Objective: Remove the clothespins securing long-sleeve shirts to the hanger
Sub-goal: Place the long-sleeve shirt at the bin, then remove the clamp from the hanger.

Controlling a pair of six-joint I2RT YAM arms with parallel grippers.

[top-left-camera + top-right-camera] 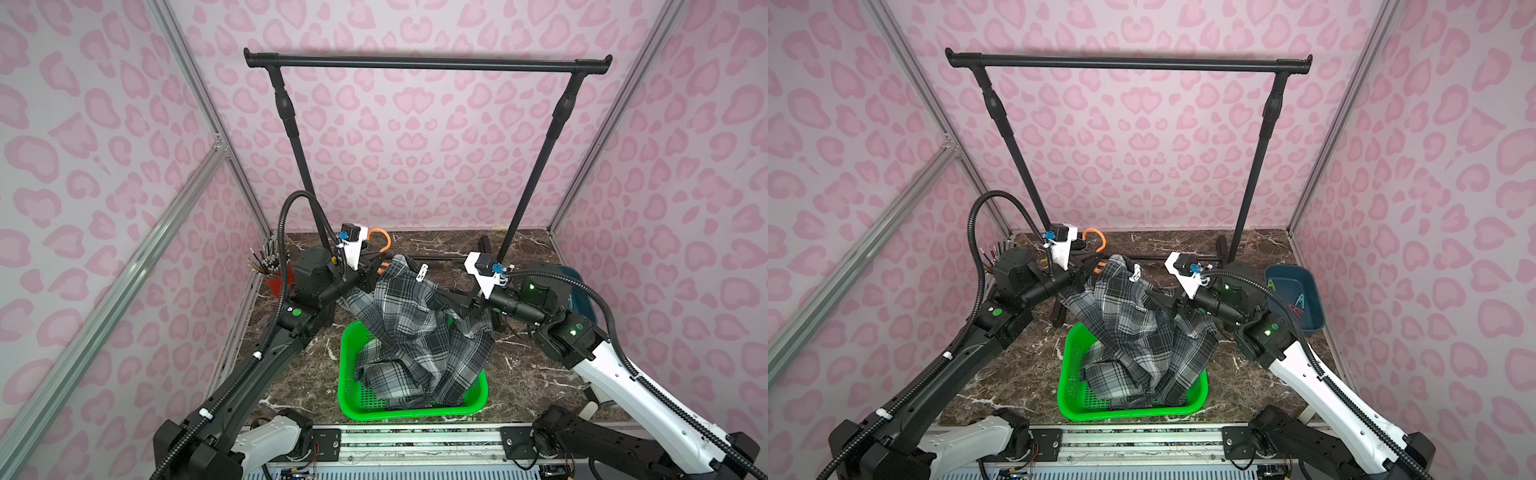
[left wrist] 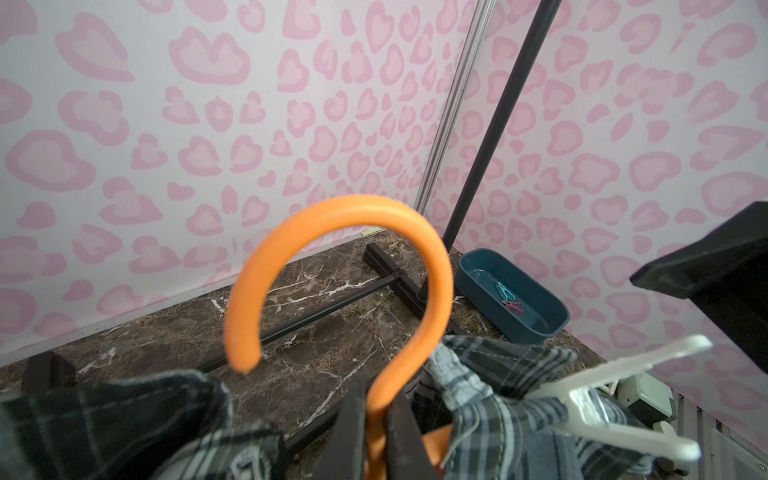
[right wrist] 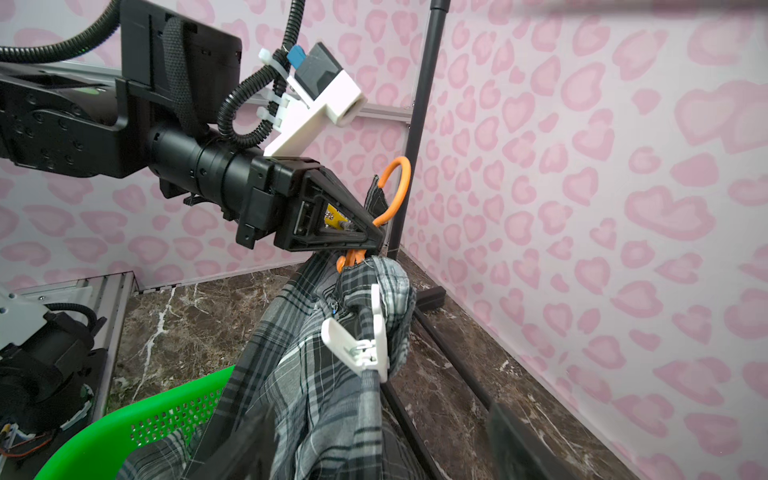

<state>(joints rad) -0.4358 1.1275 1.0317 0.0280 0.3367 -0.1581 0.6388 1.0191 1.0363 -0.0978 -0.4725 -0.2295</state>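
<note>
The plaid flannel shirt (image 1: pixel 415 328) sags from the orange hanger (image 2: pixel 345 232) into the green basket (image 1: pixel 415 414). The left gripper (image 2: pixel 376 419) clenches its jaws on the hanger's neck. The right gripper (image 3: pixel 378 415) has its jaws released, with fabric between them. The white clothespin (image 3: pixel 365 332) still pins one shoulder, so removal looks unfinished.

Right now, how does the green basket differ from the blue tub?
The green basket has walls full of holes; the blue tub has solid walls. The basket holds the lower part of the plaid shirt; the tub holds a few small clips. The basket looks larger than the tub. Both are open-topped and sit on the marble table.
</note>
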